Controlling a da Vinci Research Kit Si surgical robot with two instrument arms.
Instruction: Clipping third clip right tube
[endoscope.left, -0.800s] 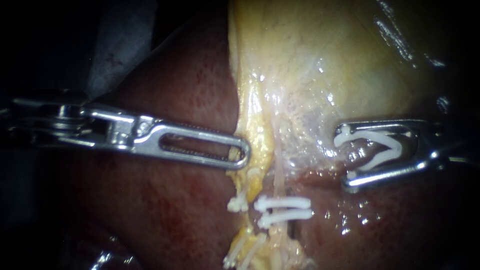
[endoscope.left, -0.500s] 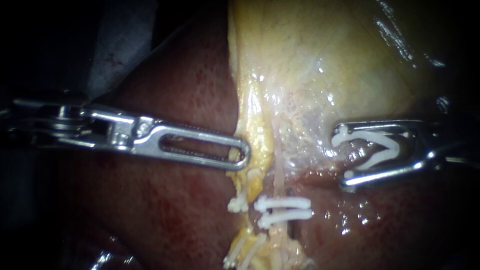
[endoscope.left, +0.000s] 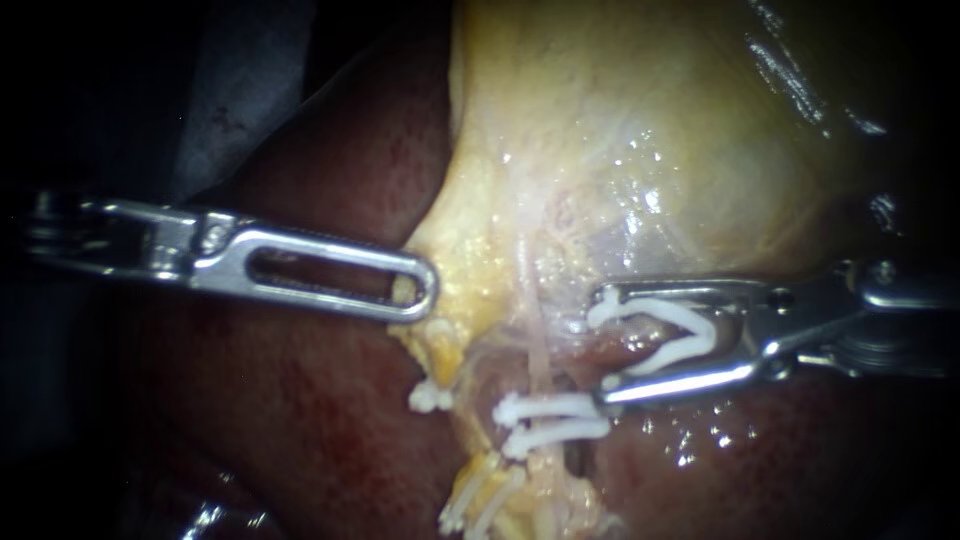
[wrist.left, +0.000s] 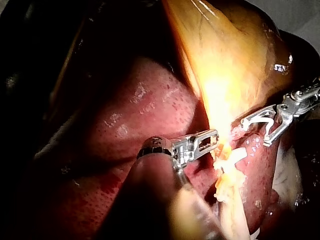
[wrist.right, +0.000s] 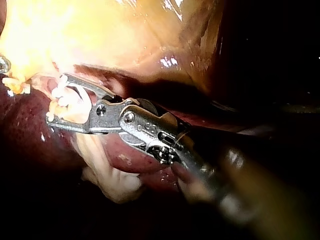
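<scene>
My left instrument (endoscope.left: 420, 290) comes in from the left, its slotted jaws shut on the yellow edge of the gallbladder (endoscope.left: 650, 130), which it holds stretched out to the left. The right tube (endoscope.left: 537, 345) runs down as a thin pink strand and carries two white clips (endoscope.left: 552, 420) lower down. My right instrument (endoscope.left: 603, 343) holds an open white clip (endoscope.left: 665, 335) in its spread jaws, whose tips sit just right of the tube, above the two clips. The right wrist view shows the same jaws (wrist.right: 56, 98) with the clip (wrist.right: 67, 97) against pale tissue.
Dark red liver (endoscope.left: 300, 430) lies under and around the field. A second strand to the left bears a white clip (endoscope.left: 430, 397), and more clips (endoscope.left: 470, 505) sit lower. The left wrist view shows both instruments (wrist.left: 212, 140) (wrist.left: 255, 132) facing each other across the yellow tissue.
My right instrument has moved left with its clip, close to the right tube. My left instrument has drawn the yellow tissue edge further left, spreading the strands.
</scene>
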